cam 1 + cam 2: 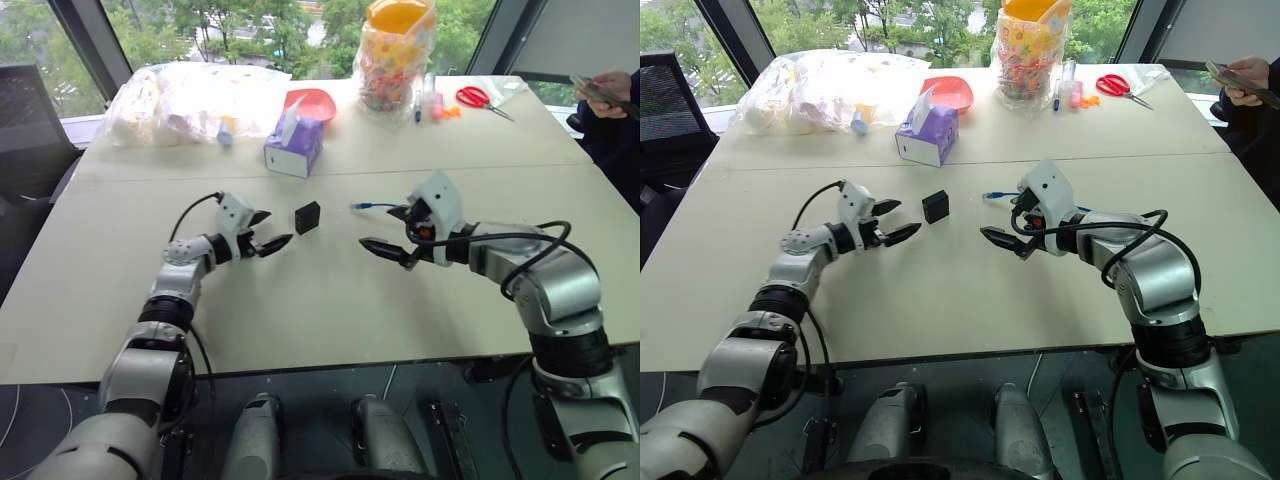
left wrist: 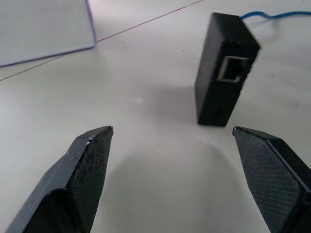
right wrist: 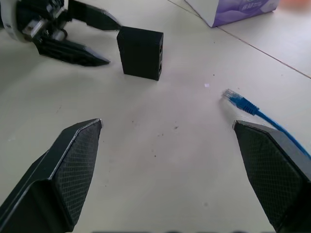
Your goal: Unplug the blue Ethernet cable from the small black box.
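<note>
Two grippers, both with fingers spread and nothing between them. My left gripper [image 1: 262, 232] sits low over the table [image 1: 330, 310], its fingers wide apart, pointing at the small black box [image 1: 307, 216] just beyond the tips. From the left wrist camera I can see the box [image 2: 224, 68] standing up on its edge, the port on its facing side bare, nothing plugged in.

My right gripper [image 1: 392, 232] is on the other side, jaws gaping too, hovering above the tabletop and aimed back toward the middle. Looking along its fingers [image 3: 68, 170], I've got the blue Ethernet cable [image 3: 252, 108] lying loose on the table, its plug end free and pointing toward the box but well apart from it. Bare table between the two. In the head view the cable [image 1: 372, 205] trails off behind my right wrist.

So I'm calling this one essentially done: plug out, box standing alone, cable flat, neither thing in hand. What's left, as far as I can judge, is only to pull both arms clear without knocking the upright box, which looks tippy on that narrow edge and sits close to my left fingertips.

Further out, a purple tissue box [image 1: 294, 146], a red bowl [image 1: 312, 102], a bag of sweets [image 1: 396, 60] and scissors [image 1: 482, 99] crowd the far table. A person's hand [image 1: 606, 92] holds a phone at the right edge.
</note>
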